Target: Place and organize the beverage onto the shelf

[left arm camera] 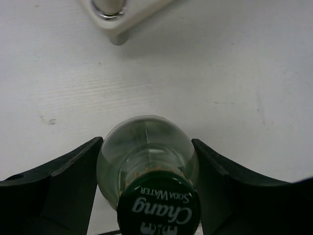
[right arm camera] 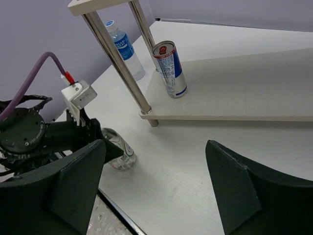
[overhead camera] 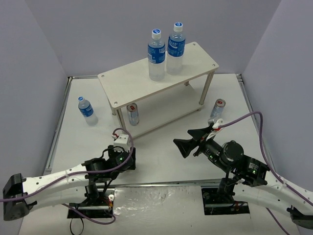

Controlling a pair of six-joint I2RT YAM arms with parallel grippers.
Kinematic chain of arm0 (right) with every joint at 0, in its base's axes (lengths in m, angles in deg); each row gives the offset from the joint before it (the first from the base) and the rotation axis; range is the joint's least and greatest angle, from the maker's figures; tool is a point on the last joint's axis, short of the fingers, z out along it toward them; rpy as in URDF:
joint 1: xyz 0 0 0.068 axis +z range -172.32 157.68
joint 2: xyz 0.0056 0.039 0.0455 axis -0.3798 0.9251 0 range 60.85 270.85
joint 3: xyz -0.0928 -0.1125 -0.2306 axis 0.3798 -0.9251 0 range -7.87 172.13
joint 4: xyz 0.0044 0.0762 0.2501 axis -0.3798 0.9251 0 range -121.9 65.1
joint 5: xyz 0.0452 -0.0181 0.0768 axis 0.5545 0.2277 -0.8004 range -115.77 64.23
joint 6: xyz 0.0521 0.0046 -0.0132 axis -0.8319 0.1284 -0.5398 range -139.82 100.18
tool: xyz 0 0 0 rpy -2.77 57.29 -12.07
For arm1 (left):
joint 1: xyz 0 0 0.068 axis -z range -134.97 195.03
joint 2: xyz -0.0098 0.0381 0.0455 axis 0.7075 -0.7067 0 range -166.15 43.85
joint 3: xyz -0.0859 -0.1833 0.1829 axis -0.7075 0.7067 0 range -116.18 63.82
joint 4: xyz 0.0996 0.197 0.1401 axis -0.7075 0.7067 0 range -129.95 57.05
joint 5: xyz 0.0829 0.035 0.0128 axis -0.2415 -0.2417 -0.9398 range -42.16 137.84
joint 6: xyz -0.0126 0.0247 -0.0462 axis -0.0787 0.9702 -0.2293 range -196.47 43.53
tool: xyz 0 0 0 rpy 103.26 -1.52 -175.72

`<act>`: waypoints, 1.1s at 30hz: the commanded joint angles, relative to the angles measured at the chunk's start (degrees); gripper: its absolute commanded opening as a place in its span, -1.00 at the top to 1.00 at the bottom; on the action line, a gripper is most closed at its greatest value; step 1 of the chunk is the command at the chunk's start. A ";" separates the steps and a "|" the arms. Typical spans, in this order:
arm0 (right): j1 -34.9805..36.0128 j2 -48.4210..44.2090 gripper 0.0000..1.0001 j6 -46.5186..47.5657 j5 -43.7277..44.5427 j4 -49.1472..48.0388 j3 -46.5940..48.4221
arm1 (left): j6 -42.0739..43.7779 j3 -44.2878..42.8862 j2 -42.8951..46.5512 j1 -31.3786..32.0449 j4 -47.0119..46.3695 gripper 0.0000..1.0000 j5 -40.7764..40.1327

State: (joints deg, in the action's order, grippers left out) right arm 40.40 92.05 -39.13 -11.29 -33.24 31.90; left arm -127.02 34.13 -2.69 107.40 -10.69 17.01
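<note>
The pale wooden shelf [overhead camera: 127,81] stands at the table's middle back, with two tall blue-labelled bottles [overhead camera: 156,54] [overhead camera: 176,48] on its top board. A slim silver can [overhead camera: 132,113] stands on the lower board and also shows in the right wrist view [right arm camera: 169,68]. My left gripper [left arm camera: 146,142] points down and is shut on a small clear glass bottle with a green cap [left arm camera: 146,152]. That bottle is held above the table in front of the shelf's near left leg [right arm camera: 120,155]. My right gripper [overhead camera: 185,142] is open and empty, right of the left gripper.
A small blue-labelled bottle [overhead camera: 87,110] stands on the table left of the shelf. A second slim can [overhead camera: 217,111] stands by the shelf's right end. The shelf's foot [left arm camera: 115,19] is just beyond the held bottle. Grey walls enclose the table.
</note>
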 commanded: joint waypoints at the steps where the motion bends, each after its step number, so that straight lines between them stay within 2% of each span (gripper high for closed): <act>1: 0.47 -0.61 -0.57 -0.29 1.87 -0.06 2.68 | -0.61 -4.67 -2.66 6.00 -5.87 0.95 -3.61; 5: 0.39 -0.88 -0.57 0.06 2.74 1.08 2.86 | 3.34 -9.32 -12.31 10.66 -11.58 0.95 -2.92; 11: 0.47 -3.86 -0.57 -0.03 5.20 1.26 0.67 | 10.45 -17.76 -22.71 11.20 -20.89 0.95 -1.16; 17: 0.47 -6.76 -0.57 0.50 6.43 1.17 -3.37 | 15.56 -22.25 -25.96 7.07 -27.84 0.95 5.58; 24: 0.39 -8.96 -0.57 -0.81 7.49 2.84 -5.05 | 16.53 -24.53 -32.46 0.56 -35.40 0.95 14.12; 33: 0.47 -9.31 -0.57 -0.82 7.93 2.84 -5.58 | 17.85 -29.63 -41.25 -0.67 -37.51 0.95 16.06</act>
State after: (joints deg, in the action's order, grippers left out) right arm 40.40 83.11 -39.56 -5.11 -29.44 26.76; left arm -109.86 9.65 -44.77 107.31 -40.42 32.60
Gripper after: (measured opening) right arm 0.785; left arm 0.651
